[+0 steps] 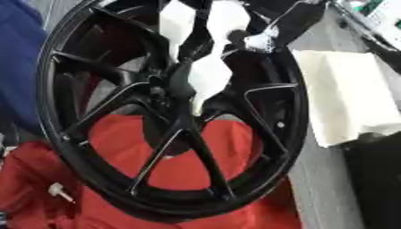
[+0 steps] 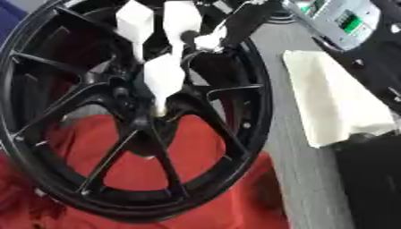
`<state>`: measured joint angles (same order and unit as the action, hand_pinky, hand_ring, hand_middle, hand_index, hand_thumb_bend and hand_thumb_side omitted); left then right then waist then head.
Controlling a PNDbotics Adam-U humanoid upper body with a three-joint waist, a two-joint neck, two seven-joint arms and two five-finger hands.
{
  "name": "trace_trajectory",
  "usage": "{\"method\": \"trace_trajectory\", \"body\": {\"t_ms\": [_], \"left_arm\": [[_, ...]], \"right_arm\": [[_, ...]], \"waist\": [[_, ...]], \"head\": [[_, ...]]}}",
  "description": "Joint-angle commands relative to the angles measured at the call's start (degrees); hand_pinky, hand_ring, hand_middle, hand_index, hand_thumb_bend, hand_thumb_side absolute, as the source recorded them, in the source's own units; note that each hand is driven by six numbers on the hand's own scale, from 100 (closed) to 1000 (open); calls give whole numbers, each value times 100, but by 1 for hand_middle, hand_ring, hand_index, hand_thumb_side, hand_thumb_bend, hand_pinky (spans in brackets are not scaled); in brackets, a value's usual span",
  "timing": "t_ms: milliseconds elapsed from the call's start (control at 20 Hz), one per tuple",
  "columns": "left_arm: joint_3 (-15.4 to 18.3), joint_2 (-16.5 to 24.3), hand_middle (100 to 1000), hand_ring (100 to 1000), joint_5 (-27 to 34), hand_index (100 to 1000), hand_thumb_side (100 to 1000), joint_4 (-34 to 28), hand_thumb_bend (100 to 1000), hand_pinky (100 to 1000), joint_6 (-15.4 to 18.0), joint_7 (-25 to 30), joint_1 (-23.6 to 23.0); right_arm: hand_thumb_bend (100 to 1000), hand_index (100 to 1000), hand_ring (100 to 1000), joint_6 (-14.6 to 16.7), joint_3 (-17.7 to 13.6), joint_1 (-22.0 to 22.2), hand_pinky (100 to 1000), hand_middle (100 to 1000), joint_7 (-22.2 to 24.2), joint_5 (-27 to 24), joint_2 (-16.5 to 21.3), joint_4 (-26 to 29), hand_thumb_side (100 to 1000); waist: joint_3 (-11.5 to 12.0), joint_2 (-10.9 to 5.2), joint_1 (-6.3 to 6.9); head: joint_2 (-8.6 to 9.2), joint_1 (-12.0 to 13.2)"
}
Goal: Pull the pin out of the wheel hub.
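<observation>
A black multi-spoke wheel (image 1: pixel 160 203) lies tilted on a red cloth (image 1: pixel 180 165) and fills most of both views. Its hub (image 1: pixel 166 96) sits a little left of the picture's middle. My right hand (image 1: pixel 210 74) comes in from the top right and lies over the rim, its small white tip short of the hub. I cannot make out the pin. The left hand shows in no view.
A small white piece (image 1: pixel 59 191) lies on the red cloth outside the rim at lower left. A cream cloth (image 1: pixel 344 98) lies right of the wheel, a black box (image 1: pixel 376 179) below it. A device with a green display (image 2: pixel 344 20) stands top right. Blue fabric (image 1: pixel 19 58) is at left.
</observation>
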<state>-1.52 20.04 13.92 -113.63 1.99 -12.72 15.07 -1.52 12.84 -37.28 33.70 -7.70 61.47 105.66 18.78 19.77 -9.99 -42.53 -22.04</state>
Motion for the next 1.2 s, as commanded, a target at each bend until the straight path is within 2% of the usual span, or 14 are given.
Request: {"method": "trace_trajectory", "body": {"t_ms": [50,100,250,450,650,700,750,800,900,1000,1100,1200], "left_arm": [[58,33,587,747,10,674,695,-96,118,657,17,-19,39],[56,29,587,747,12,674,695,-96,118,657,14,-20,39],[62,32,587,748,4,674,695,-96,118,657,19,-23,34],[85,47,588,748,-14,675,693,-96,117,657,33,-50,23],[132,54,588,749,-44,675,692,-96,114,657,67,-94,-7],[148,64,588,749,-58,675,691,-96,111,657,78,-111,-23],[162,73,588,750,-72,675,690,-96,110,657,90,-127,-35],[184,83,588,750,-90,675,689,-96,107,657,106,-149,-49],[223,97,588,750,-127,675,689,-96,104,657,137,-194,-77],[241,92,588,750,-155,675,689,-96,102,657,159,-226,-85],[242,68,588,750,-159,675,690,-96,101,657,174,-240,-77],[247,55,588,751,-170,675,691,-96,100,657,180,-246,-76]], "right_arm": [[100,442,579,-50,-247,-85,711,320,-76,-270,308,115,335],[100,442,579,-56,-312,-90,711,319,-110,-357,336,123,285],[100,438,572,-53,-599,-31,713,315,-293,-695,452,148,286],[100,435,566,3,-1155,222,716,311,-742,-1268,676,91,307],[100,442,564,184,-1848,888,721,316,-1325,-1704,944,-6,325],[100,444,565,254,-2062,1125,720,317,-1508,-1760,985,-42,316],[100,444,566,339,-2269,1373,721,318,-1696,-1755,1009,-57,269],[100,447,566,430,-2504,1673,722,322,-1904,-1641,996,-62,208],[100,454,571,601,-2939,2330,722,329,-2362,-1230,847,10,172],[100,466,573,686,-3331,2953,728,341,-2878,-733,511,187,139],[100,492,582,635,-3673,3431,746,368,-3356,-173,45,404,181],[100,535,606,500,-3894,3794,762,412,-3596,270,-450,594,206]], "waist": [[-15,-146,70],[-20,-143,73],[-50,-129,90],[-157,-104,136],[-342,-57,255],[-404,-42,297],[-453,-28,331],[-520,-6,375],[-621,37,453],[-682,75,514],[-698,114,560],[-693,152,599]], "head": [[117,-17],[135,-10],[193,45],[276,222],[481,455],[533,538],[576,607],[642,715],[752,897],[817,984],[884,999],[954,1023]]}}
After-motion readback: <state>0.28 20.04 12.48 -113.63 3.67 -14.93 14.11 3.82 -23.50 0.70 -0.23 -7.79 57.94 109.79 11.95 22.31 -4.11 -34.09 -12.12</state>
